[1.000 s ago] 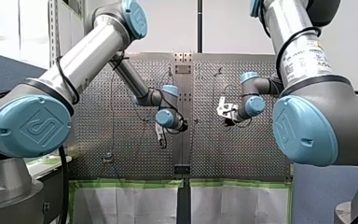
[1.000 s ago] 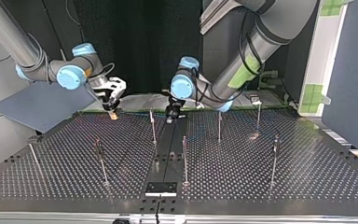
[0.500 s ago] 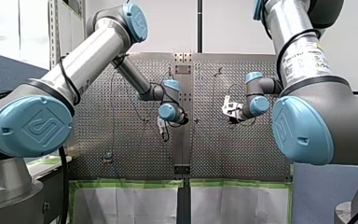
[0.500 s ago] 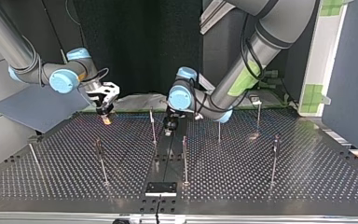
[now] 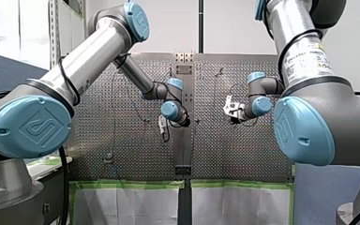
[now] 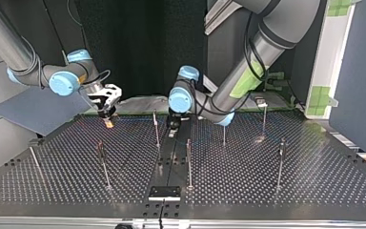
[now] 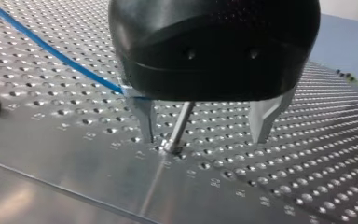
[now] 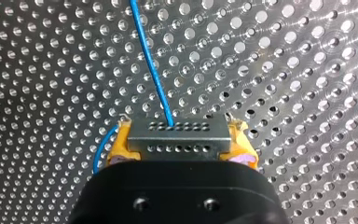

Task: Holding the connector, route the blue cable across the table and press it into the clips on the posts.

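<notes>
- My left arm (image 5: pixel 86 58): silver-grey metal tube links, pale blue round joint caps (image 5: pixel 30 126) with an embossed square logo, thin black cable (image 5: pixel 67 78) looped round the tube.
- My right arm (image 5: pixel 300 28): same silver tube, dark grey joint housing (image 5: pixel 342 112), blue cap, white printed label (image 5: pixel 309 58), black cable across it.
- My left arm's gripper (image 7: pixel 205 139): glossy black domed housing, two small screw holes (image 7: pixel 189 54), two tapered bare-metal fingers (image 7: pixel 142 116).
- My right arm's gripper (image 8: pixel 179 133): black housing, two screw holes, yellow-orange pads (image 8: pixel 118 144).
</notes>
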